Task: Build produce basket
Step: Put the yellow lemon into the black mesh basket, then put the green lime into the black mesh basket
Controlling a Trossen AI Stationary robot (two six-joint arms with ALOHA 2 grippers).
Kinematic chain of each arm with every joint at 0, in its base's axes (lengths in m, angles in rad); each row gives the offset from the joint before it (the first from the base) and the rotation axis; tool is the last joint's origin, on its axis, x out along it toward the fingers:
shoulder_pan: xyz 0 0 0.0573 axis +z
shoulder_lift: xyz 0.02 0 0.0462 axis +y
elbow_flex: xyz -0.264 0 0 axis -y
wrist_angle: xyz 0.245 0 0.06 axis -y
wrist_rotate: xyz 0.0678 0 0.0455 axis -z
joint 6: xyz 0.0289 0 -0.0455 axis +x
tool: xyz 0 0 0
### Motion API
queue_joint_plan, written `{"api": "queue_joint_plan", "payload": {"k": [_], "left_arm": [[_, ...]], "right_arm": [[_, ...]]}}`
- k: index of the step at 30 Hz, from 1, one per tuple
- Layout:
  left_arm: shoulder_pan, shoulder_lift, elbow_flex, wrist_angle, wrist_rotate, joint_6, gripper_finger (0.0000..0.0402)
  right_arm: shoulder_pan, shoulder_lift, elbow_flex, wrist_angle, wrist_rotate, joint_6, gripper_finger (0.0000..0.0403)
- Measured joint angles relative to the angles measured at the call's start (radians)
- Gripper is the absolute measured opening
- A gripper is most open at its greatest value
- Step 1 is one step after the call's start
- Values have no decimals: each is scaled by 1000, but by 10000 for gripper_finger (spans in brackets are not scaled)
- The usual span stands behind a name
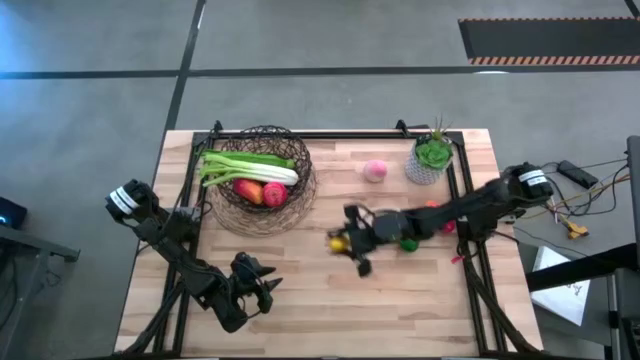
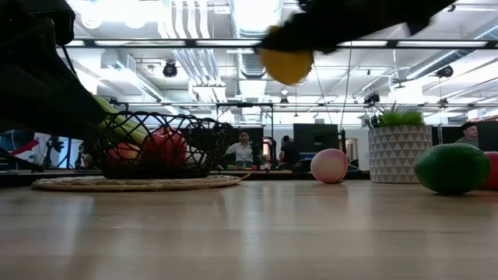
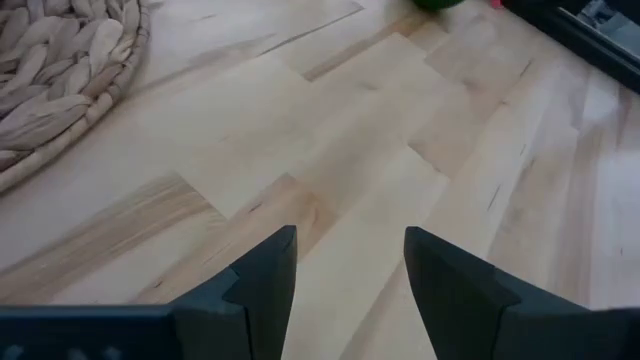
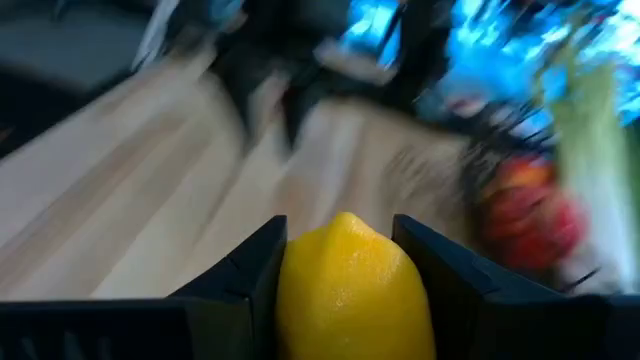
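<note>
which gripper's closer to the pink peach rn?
Right. The right gripper, shut on the lemon, is mid-table, just toward the near edge from the pink peach. The left gripper waits open near the front edge, farther off.

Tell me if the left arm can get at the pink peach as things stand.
Probably not easily. The left hand hangs open at the near left, while the peach lies far across the table beside the potted plant, with the right arm stretched between them holding the lemon.

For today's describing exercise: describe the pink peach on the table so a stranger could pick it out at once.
Start at the white-potted plant near the table's far right corner. Just left of it, alone on bare wood, lies the peach. It is the only pale pink ball; the lime is green.
</note>
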State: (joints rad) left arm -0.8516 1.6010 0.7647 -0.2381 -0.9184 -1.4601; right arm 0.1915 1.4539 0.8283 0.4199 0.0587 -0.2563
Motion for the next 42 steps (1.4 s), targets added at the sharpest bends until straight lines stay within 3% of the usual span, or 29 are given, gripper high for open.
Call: {"api": "queue_joint_plan", "payload": {"k": [3,9,16,21,26,35,42], "left_arm": [[1,5,1,20,-4,4,171],[1,7,3,22,-36,8,171],[1,7,1,21,-66,8,171],[1,7,1,23,-67,8,171],[1,7,1,24,-67,9,171],[1,7,-1,23,-67,10,171],[1,7,-1,28,-67,10,171]], "right_arm": [[-125,66,89,72,-62,1,154],[-334,299,417,-72,-243,-7,155],[-501,595,818,-331,-247,61,156],[-558,742,1006,-469,-248,143,161],[-587,844,1179,-605,-242,186,191],[-588,890,1343,-729,-230,172,260],[-564,751,1295,-762,-187,75,254]]}}
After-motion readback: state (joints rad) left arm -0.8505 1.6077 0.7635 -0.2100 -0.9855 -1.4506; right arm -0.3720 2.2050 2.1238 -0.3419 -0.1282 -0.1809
